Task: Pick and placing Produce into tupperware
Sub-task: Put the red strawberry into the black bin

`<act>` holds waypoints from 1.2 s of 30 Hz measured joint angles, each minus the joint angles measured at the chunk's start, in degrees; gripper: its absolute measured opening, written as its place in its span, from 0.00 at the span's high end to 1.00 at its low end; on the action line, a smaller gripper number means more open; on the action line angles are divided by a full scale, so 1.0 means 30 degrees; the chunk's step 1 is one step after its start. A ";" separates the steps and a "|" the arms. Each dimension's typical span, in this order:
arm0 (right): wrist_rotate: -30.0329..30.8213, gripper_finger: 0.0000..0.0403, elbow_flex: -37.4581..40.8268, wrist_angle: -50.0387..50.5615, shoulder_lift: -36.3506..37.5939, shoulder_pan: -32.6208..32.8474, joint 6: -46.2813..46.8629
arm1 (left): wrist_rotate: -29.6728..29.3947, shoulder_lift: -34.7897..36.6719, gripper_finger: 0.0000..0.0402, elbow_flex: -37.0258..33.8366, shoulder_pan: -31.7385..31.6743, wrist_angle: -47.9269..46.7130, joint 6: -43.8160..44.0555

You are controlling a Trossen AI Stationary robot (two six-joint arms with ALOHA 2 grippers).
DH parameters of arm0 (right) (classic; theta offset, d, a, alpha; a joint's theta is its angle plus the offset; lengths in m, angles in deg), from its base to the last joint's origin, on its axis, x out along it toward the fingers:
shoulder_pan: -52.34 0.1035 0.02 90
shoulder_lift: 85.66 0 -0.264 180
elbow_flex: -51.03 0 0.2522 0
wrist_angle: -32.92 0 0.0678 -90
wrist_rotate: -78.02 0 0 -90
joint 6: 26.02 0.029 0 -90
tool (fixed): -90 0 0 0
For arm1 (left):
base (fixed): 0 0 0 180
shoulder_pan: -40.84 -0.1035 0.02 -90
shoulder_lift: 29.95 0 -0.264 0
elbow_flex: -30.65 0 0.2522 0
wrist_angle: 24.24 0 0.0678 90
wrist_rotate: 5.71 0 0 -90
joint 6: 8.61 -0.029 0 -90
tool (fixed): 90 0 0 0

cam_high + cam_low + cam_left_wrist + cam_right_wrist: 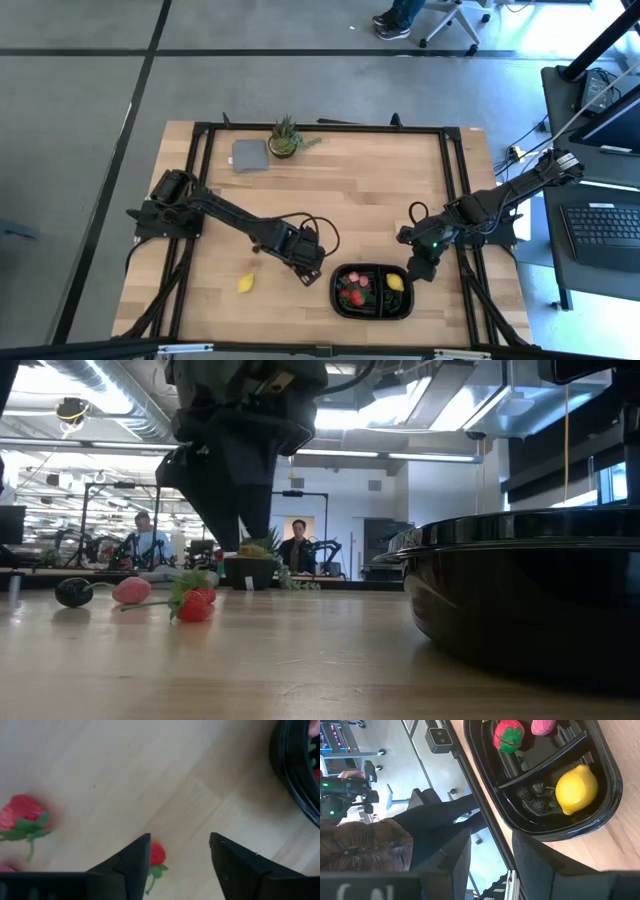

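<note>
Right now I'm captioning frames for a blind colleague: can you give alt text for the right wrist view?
A black tupperware tray at the table edge holds a yellow lemon, dark berries, a red strawberry and a pink piece in separate compartments. The right gripper stands open and empty beside it.

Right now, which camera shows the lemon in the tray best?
The right wrist view: the lemon sits in its compartment, large and unblocked. The high view shows it tiny. The low view's tray wall hides it; the left wrist view misses it.
</note>
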 joint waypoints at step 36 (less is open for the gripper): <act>0.0023 0.64 0.0000 0.0007 0.0000 0.0005 -0.0015 | 0.1725 -0.2484 0.62 -0.0007 0.0554 -0.0693 0.0517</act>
